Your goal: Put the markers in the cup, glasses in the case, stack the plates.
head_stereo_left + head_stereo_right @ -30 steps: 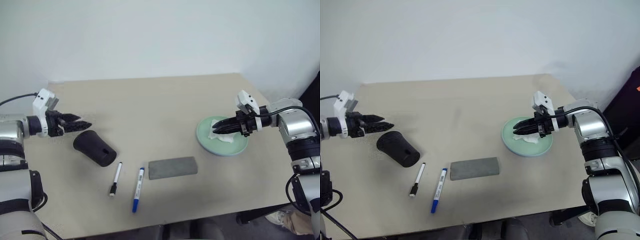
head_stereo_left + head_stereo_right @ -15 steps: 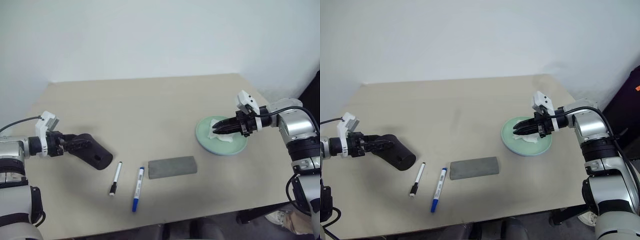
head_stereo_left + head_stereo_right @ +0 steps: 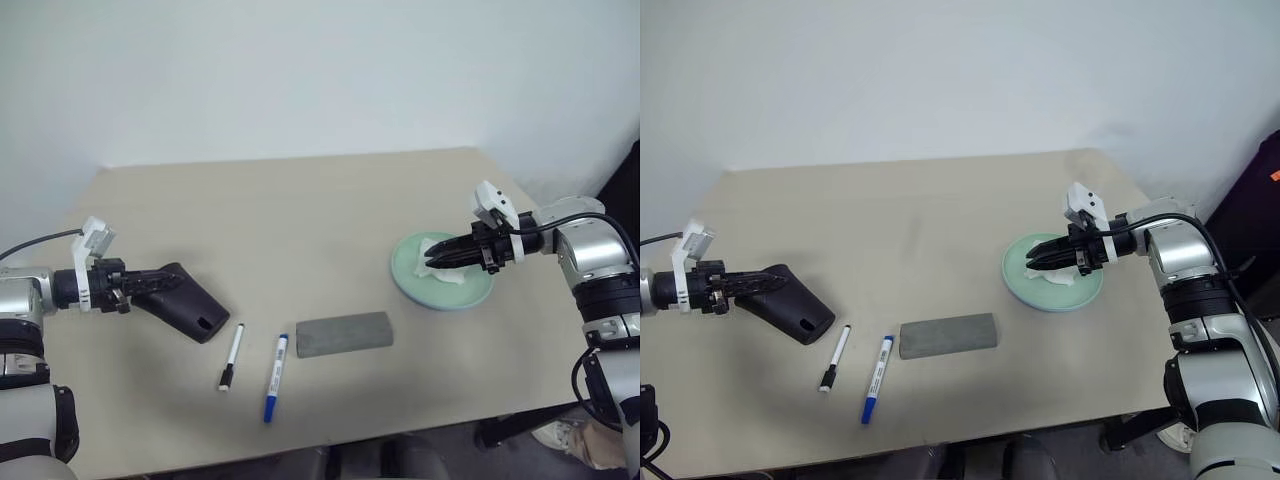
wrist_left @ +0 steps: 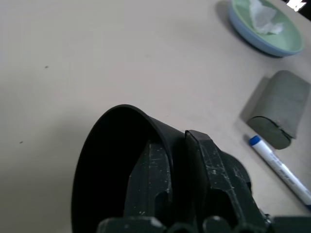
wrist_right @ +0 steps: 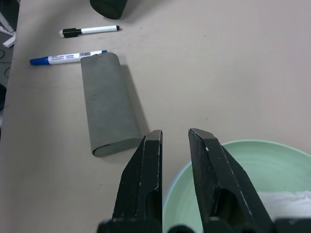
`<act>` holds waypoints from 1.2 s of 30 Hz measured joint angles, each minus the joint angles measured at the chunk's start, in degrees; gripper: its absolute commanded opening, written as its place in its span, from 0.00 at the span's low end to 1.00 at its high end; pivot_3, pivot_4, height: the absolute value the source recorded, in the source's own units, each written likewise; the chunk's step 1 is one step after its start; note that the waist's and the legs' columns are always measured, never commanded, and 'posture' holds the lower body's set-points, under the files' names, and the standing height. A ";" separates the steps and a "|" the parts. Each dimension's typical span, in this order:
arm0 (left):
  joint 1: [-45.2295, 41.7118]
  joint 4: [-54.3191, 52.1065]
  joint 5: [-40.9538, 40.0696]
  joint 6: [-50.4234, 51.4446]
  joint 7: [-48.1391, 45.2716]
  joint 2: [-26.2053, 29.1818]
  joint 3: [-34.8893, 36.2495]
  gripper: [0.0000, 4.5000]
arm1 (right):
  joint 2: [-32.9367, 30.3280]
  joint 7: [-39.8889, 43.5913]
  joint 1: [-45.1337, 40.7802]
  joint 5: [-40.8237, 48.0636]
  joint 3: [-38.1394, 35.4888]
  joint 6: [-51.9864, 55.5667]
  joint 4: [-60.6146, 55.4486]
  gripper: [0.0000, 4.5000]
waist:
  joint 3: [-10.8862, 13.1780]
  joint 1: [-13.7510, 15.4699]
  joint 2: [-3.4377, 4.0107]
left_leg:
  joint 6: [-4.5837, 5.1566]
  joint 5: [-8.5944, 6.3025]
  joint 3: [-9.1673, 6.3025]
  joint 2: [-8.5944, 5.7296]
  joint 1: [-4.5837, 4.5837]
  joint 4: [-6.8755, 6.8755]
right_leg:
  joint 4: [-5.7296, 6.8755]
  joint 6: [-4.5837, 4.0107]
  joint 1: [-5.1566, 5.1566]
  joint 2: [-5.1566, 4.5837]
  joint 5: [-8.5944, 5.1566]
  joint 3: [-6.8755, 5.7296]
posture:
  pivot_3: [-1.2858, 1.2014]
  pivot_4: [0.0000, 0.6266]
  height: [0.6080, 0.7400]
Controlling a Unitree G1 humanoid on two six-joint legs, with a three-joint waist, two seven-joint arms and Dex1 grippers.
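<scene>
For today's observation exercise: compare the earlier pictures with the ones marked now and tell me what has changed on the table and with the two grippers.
The left gripper moved over to the lying cup and closed on its rim, one finger inside; the cup has turned slightly on the table. Unchanged: the right gripper, narrowly open over the plates and tissue, the two markers and the case.
</scene>
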 measured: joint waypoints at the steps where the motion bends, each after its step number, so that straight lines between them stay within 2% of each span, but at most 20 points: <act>1: 0.15 -0.57 -0.09 0.19 -0.10 0.09 -0.05 0.00 | 0.03 0.00 -0.02 -0.02 0.00 -0.05 0.15 0.21 | 0.00 0.00 0.01 | 0.00 0.00 0.00 0.04 0.00 0.00 | 0.00 -0.03 0.00 0.00 0.02 -0.05 | 0.52 0.00 0.96; 9: 1.89 -8.55 -0.32 0.64 -1.43 0.85 -1.58 0.00 | 0.24 -0.01 -0.33 -0.37 0.00 -0.39 0.47 0.21 | 0.03 -0.25 0.03 | -0.01 -0.01 0.06 0.20 -0.09 -0.43 | 0.10 -0.18 0.12 0.07 0.10 -0.12 | 0.52 0.00 0.96; 12: 1.88 -9.95 0.04 0.45 -0.68 0.99 -2.52 0.00 | 0.31 0.01 -0.42 -0.41 0.02 -0.44 0.54 0.21 | 0.11 0.01 -0.58 | -0.01 0.00 1.51 0.17 0.08 -1.28 | 2.32 0.08 0.05 0.19 -0.11 1.37 | 0.52 0.00 0.96; 14: 1.70 -10.14 0.64 -0.24 0.57 1.18 -2.78 0.00 | 0.31 0.04 -0.56 -0.43 0.01 -0.57 0.74 0.21 | 0.35 0.24 -1.17 | -0.14 0.06 3.35 0.58 0.80 -1.17 | 3.28 -0.66 -0.70 -0.10 -1.53 2.73 | 0.52 0.00 0.96; 18: -1.78 -9.80 1.65 -2.67 3.79 1.04 -2.66 0.00 | 0.45 0.06 -0.77 -0.44 0.10 -0.75 1.32 0.21 | 0.76 0.29 0.10 | -1.88 -0.75 1.12 2.17 -0.65 2.49 | 2.00 -1.57 -0.19 -0.44 -1.19 -1.54 | 0.52 0.00 0.96; 19: -3.46 -9.42 1.75 -3.72 5.26 0.41 -2.28 0.00 | 0.52 0.08 -0.85 -0.43 0.12 -0.80 1.36 0.21 | 0.90 -0.14 1.04 | -1.82 -0.88 -0.47 2.29 -1.21 3.26 | 1.23 -1.46 0.48 -0.30 -0.67 -3.38 | 0.52 0.00 0.96; 20: -4.95 -8.90 1.84 -4.50 6.57 -0.09 -2.15 0.00 | 0.73 0.22 -0.71 -0.42 0.24 -0.82 1.34 0.21 | 0.69 -0.40 2.26 | -1.77 -0.90 -1.28 2.89 -2.30 3.05 | -0.49 -0.94 1.22 0.97 0.48 -3.94 | 0.52 0.00 0.96; 21: -8.07 -8.26 1.88 -5.86 8.44 -1.28 -1.93 0.00 | 0.40 0.31 -0.72 -0.43 0.17 -0.81 1.35 0.21 | 0.26 -0.31 1.59 | -1.77 -0.90 -1.03 2.72 -3.10 1.92 | 2.62 -0.29 0.41 1.25 0.35 -4.00 | 0.52 0.00 0.96; 22: -9.77 -8.03 1.92 -7.51 9.92 -2.51 -1.78 0.00 | 0.38 0.33 -0.87 -0.43 0.17 -0.81 1.29 0.21 | 0.06 -0.33 0.77 | -2.04 -0.73 -0.74 2.10 -2.55 0.67 | 3.97 0.55 1.04 1.30 -0.60 -3.48 | 0.52 0.00 0.96; 23: -10.47 -7.38 2.15 -9.22 11.16 -3.24 -1.74 0.00 | 0.63 0.33 -1.36 -0.41 0.18 -0.81 1.06 0.21 | -0.13 -0.16 0.10 | -2.78 -0.15 -1.11 0.47 -1.98 -1.27 | 2.29 0.14 2.63 1.72 -3.90 -1.82 | 0.52 0.00 0.96; 25: -12.48 -6.65 2.87 -11.75 12.68 -3.85 -2.00 0.00 | 0.74 0.37 -1.11 -0.40 0.22 -0.75 0.86 0.21 | 0.07 -0.42 -0.05 | -3.31 1.96 -2.17 -1.61 -0.96 -3.73 | 1.78 0.24 2.31 1.46 -3.90 0.16 | 0.52 0.00 0.96; 26: -13.48 -6.73 3.03 -12.96 12.86 -4.31 -2.16 0.00 | 0.61 0.38 -0.90 -0.40 0.22 -0.72 0.85 0.21 | 0.13 -0.52 -0.33 | -3.45 2.30 -1.56 -1.59 -0.60 -3.92 | 1.79 -0.09 2.33 0.61 -3.51 0.16 | 0.52 0.00 0.96; 27: -14.05 -7.16 3.21 -13.92 12.81 -4.67 -2.40 0.00 | 0.54 0.40 -0.90 -0.39 0.18 -0.69 0.82 0.21 | 0.13 -1.09 -0.23 | -3.56 2.03 -1.29 -1.27 -0.84 -2.70 | 1.78 -0.57 2.26 -0.10 -3.23 -0.64 | 0.52 0.00 0.96; 28: -14.16 -7.89 3.60 -15.01 12.64 -4.97 -2.70 0.00 | 0.62 0.39 -0.87 -0.38 0.19 -0.66 0.78 0.21 | 0.07 -1.60 0.30 | -3.36 1.05 -1.66 0.02 -1.19 0.09 | 1.78 -0.99 2.25 -1.07 -2.95 -2.70 | 0.52 0.00 0.96; 30: -14.03 -8.56 4.33 -16.41 12.26 -6.39 -3.85 0.00 | 0.66 0.42 -0.62 -0.37 0.20 -0.56 0.73 0.21 | 0.15 -2.57 1.14 | -2.66 0.44 -2.09 1.05 -1.71 1.49 | 1.66 -0.45 2.95 -1.83 -2.48 -5.11 | 0.52 0.00 0.96; 31: -13.98 -9.17 4.61 -16.98 11.64 -7.17 -5.10 0.00 | 0.64 0.43 -0.53 -0.36 0.18 -0.47 0.62 0.21 | 0.09 -2.76 1.25 | -2.61 0.41 -2.76 0.53 -2.06 1.22 | 1.84 0.46 2.62 -0.95 -2.53 -4.60 | 0.52 0.00 0.96; 32: -13.89 -9.98 5.12 -17.26 10.63 -8.11 -6.63 0.00 | 0.65 0.43 -0.53 -0.37 0.18 -0.33 0.52 0.21 | 0.06 -2.96 0.89 | -2.62 0.42 -3.38 -0.38 -2.28 0.65 | 2.80 1.20 1.97 0.38 -2.92 -2.69 | 0.52 0.00 0.96; 33: -13.78 -10.36 5.34 -17.38 10.08 -8.56 -7.59 0.00 | 0.65 0.43 -0.54 -0.36 0.19 -0.28 0.35 0.21 | 0.06 -2.98 0.62 | -2.64 0.43 -3.42 -0.89 -2.22 0.17 | 3.23 1.70 2.38 1.11 -3.23 -1.84 | 0.52 0.00 0.96; 34: -13.37 -11.01 5.86 -18.16 9.10 -8.73 -8.77 0.00 | 0.67 0.43 -0.54 -0.35 0.19 -0.23 0.12 0.21 | 0.07 -3.10 0.40 | -2.68 0.51 -3.54 -1.67 -2.03 -0.68 | 3.15 1.23 2.71 2.04 -4.56 -0.35 | 0.52 0.00 0.96; 36: -13.28 -11.65 6.77 -19.40 7.55 -8.71 -10.53 0.00 | 0.66 0.44 -0.13 -0.36 0.20 -0.04 0.14 0.21 | 0.12 -3.24 0.05 | -3.20 2.11 -4.30 -3.34 -0.91 -3.18 | 2.11 0.64 2.56 1.56 -4.34 1.30 | 0.52 0.00 0.96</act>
